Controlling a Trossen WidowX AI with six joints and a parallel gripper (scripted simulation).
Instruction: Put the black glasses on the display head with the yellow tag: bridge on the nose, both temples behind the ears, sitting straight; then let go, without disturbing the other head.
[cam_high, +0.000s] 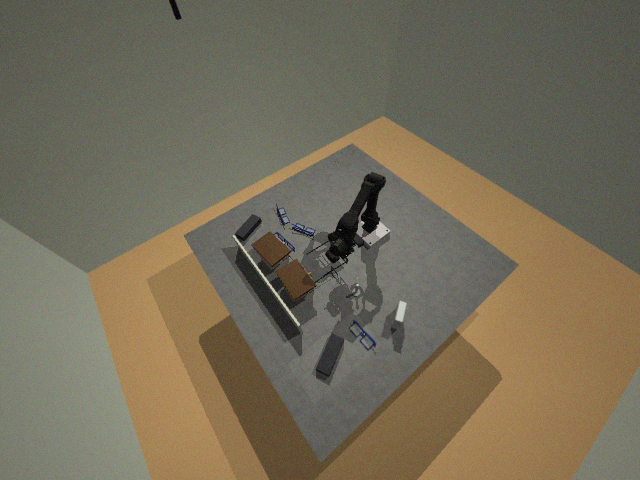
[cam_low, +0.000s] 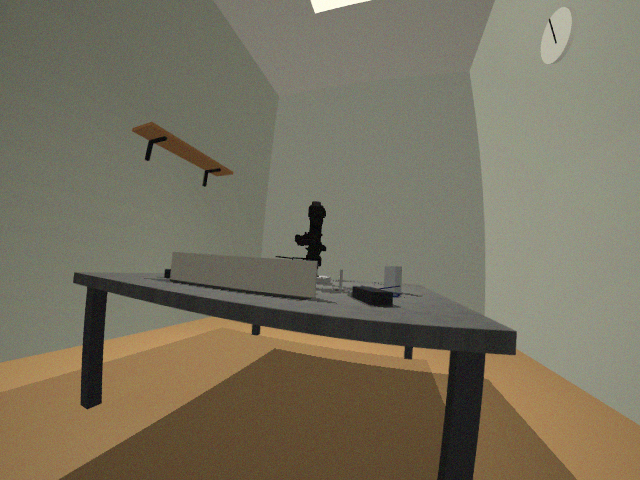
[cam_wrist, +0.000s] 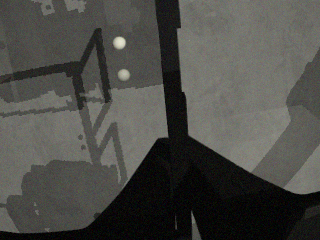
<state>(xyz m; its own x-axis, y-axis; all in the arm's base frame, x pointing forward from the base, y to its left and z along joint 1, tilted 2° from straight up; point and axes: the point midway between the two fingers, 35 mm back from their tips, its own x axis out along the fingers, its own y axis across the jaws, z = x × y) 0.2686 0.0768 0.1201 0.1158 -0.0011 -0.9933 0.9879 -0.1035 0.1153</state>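
Jaws nearly closed, they gripped the black glasses (cam_high: 331, 272) (cam_low: 289, 257) (cam_wrist: 172, 75) by the front, with the temples reaching out towards the brown-topped heads (cam_high: 272, 248) (cam_high: 295, 277). From where I stood, the glasses hung above the desk (cam_high: 439, 268) (cam_low: 289, 315), well short of being worn. I couldn't make out the yellow tag, so I couldn't say which head was meant.

To my mind the step in hand was carrying and lining up. Both temple tips wanted to be level and squared to the chosen face, spread evenly past its sides, before any slow, straight push. A turned wrist might have caught one tip on the face or swept it into the neighbouring head. The bridge ought to meet the nose gently, and the grip ought to loosen only once both temples sat behind the ears.

As for containers, I noticed none with anything in it. The pale panel (cam_high: 266, 284) (cam_low: 242, 273) stood behind the heads like a low wall, holding nothing I could see.
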